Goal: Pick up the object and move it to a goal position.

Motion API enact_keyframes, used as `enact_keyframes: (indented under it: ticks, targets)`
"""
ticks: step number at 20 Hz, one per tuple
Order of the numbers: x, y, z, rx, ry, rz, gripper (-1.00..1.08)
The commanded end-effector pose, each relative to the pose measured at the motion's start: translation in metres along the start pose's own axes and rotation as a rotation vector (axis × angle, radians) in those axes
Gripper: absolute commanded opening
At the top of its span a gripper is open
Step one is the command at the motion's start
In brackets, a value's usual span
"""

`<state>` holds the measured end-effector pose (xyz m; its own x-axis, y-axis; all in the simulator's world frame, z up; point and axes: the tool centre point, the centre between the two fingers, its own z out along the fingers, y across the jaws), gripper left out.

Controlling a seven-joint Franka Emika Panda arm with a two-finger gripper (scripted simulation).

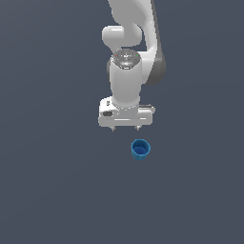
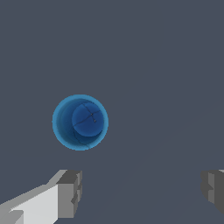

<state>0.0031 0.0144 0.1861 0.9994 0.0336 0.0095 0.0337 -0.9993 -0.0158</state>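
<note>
A small blue cup point(image 1: 140, 149) stands upright on the dark grey floor, mouth up. In the wrist view I look down into the cup point(image 2: 80, 122) and see its inner bottom. My gripper point(image 1: 126, 128) hangs above the floor, pointing down, and sits just behind the cup and slightly toward the exterior view's left of it. The jaws are wide open and empty. In the wrist view the gripper point(image 2: 142, 188) shows two grey fingertips point(image 2: 70, 192) far apart, and the cup lies outside the gap, not between them.
A plain dark grey floor point(image 1: 52, 190) fills both views. The white arm point(image 1: 128, 43) rises behind the gripper. No other objects or edges show.
</note>
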Motion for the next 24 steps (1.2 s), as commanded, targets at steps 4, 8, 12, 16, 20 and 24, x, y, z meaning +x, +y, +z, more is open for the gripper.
enact_keyframes:
  ticks: [4, 8, 12, 16, 20, 24]
  targets:
    - [-0.001, 0.001, 0.004, 0.001, -0.003, 0.007, 0.28]
    - [-0.002, 0.002, 0.009, 0.002, -0.008, 0.017, 0.28]
    - [-0.002, 0.002, 0.009, 0.001, -0.008, 0.021, 0.28]
    - [0.0, -0.001, 0.011, 0.0, -0.009, 0.041, 0.28]
    - [0.004, -0.005, 0.014, -0.004, -0.012, 0.076, 0.28]
    - [0.009, -0.012, 0.018, -0.009, -0.015, 0.128, 0.28]
